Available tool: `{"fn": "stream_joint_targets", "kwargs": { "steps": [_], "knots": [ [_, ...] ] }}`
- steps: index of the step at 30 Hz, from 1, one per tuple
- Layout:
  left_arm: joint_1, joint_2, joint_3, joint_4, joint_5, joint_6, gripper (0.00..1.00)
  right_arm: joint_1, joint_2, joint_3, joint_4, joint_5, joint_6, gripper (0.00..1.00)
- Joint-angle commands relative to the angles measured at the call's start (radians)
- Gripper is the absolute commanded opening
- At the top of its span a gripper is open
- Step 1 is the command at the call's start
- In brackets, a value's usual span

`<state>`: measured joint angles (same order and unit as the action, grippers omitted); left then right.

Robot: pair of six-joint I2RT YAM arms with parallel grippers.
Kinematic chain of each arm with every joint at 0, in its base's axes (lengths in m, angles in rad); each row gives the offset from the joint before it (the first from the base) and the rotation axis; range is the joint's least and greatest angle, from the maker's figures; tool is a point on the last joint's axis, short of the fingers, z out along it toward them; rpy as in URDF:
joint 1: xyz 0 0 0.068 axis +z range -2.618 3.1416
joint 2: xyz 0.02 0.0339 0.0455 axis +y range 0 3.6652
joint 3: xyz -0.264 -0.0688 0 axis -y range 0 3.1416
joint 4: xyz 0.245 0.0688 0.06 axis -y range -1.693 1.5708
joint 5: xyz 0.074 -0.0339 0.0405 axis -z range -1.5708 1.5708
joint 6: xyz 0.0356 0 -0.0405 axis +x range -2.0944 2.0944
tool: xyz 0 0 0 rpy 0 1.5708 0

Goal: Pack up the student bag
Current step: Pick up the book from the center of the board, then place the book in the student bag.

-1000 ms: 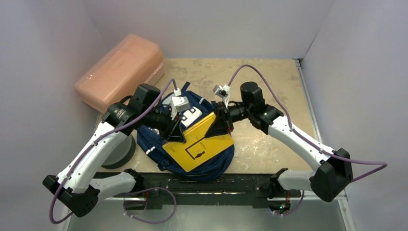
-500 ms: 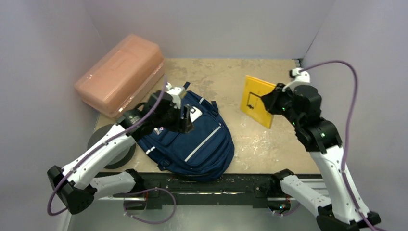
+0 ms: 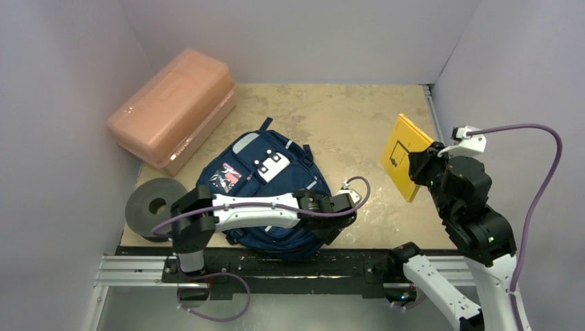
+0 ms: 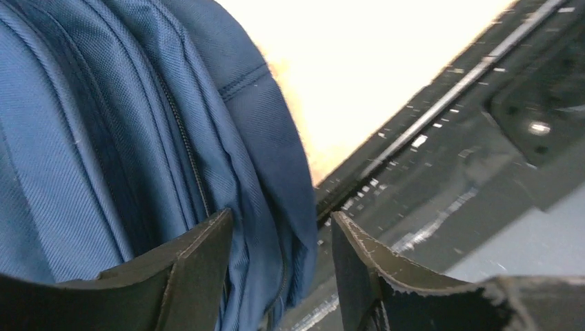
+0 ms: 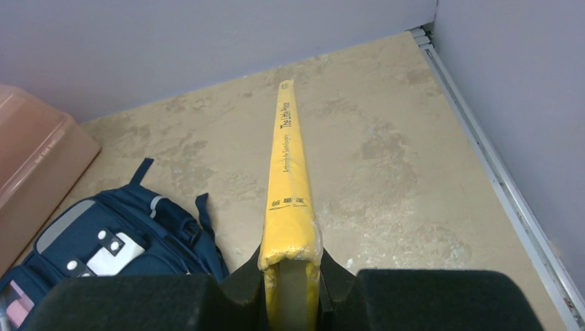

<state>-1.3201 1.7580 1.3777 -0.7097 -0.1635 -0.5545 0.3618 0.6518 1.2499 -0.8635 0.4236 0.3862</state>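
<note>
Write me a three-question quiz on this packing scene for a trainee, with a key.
1. True or false: the pink box rests on top of the backpack.
2. What do the right jaws clamp? A) the pink box B) the yellow book C) the backpack
3. Fill in: the left jaws stand ____ astride the backpack's near right edge.

Key
1. False: the box sits apart from the backpack, at the far left.
2. B: the book is held on edge, off to the right of the backpack.
3. open
</note>
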Motion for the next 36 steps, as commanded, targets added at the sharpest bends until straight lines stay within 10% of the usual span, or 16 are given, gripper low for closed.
{"fn": "stream_joint_targets", "kwargs": {
  "steps": [1,13,25,32,36],
  "knots": [
    [-0.004,0.078,0.065,-0.081,-0.147,0.016,0.49,0.006,-0.036,-0.028,0.069,-0.039,0.021,0.00],
    [0.005,0.055,0.091,-0.124,-0.237,0.060,0.01,0.007,-0.041,-0.110,0.037,-0.142,0.004,0.00],
    [0.263,-0.486,-0.154,0.162,-0.166,-0.069,0.00,0.007,0.123,-0.033,-0.293,-0.647,0.072,0.00],
    [0.271,-0.620,-0.169,0.310,-0.194,0.030,0.00,0.007,-0.021,-0.442,0.163,-1.211,0.676,0.00],
    [0.271,-0.610,-0.122,0.308,-0.092,0.073,0.00,0.006,-0.078,-0.622,0.575,-1.198,0.995,0.00]
  ]
}}
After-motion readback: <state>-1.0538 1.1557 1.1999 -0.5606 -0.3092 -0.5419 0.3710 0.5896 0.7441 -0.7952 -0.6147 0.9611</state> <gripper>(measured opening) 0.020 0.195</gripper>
